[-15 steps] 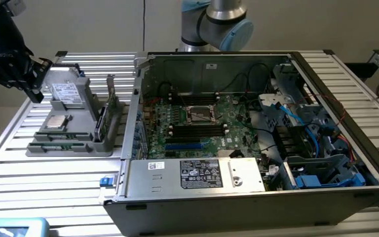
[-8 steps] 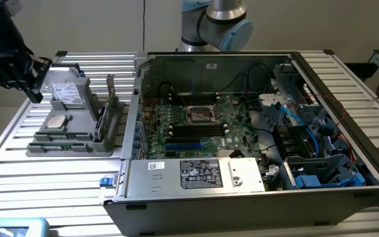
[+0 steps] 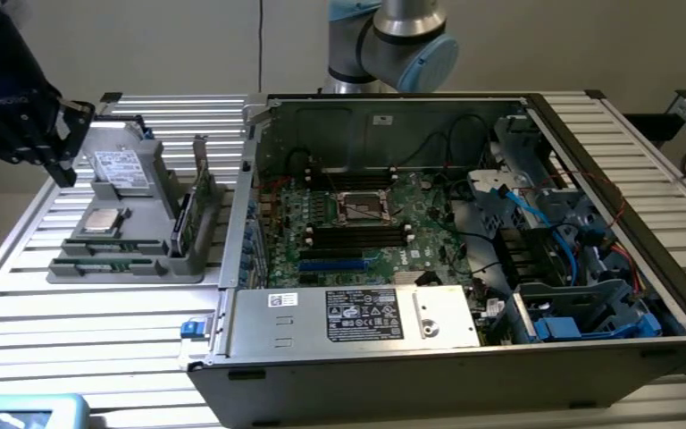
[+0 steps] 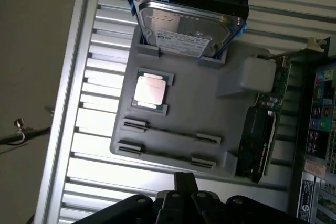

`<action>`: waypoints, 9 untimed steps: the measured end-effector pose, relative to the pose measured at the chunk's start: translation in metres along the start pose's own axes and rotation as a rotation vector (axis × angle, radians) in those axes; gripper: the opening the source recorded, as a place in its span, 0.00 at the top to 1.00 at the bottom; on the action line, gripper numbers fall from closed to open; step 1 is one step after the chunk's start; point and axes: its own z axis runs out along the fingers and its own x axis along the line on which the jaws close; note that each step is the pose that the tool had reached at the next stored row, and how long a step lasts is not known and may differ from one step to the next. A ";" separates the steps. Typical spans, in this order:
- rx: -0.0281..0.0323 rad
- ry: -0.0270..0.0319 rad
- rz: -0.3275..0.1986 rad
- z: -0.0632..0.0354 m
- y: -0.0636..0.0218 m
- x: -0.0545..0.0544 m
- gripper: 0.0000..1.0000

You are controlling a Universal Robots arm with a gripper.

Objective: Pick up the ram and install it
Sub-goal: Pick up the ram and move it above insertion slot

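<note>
At the exterior view's left my gripper (image 3: 57, 147) hangs above the far corner of the counter (image 3: 81, 340). Its dark body is cut off by the frame edge, and it is closed. It holds nothing that I can see. In the wrist view its black housing (image 4: 181, 195) is also cropped.

Below the gripper and just to the exterior view's right lies the grey tray (image 3: 140, 234) (image 4: 194, 103). A hard drive (image 3: 117, 165) (image 4: 184, 30) leans at one end and a processor (image 3: 103, 221) (image 4: 151, 90) lies flat mid-tray. The ram (image 3: 103, 264) (image 4: 170, 131) stands on edge in the tray's clips, apart from the gripper. I see it edge-on, so its chips and label are hard to make out. A second thin stick (image 4: 161, 155) sits parallel beside it. A broader green card (image 3: 200, 201) (image 4: 262, 129) stands along the tray's side next to the open computer case (image 3: 379, 121).

Behind the case an arm joint (image 3: 391, 40) rises, its upper part cropped.
</note>
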 end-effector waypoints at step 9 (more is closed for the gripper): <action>-0.0022 0.0036 -0.163 0.0009 0.0000 0.000 0.89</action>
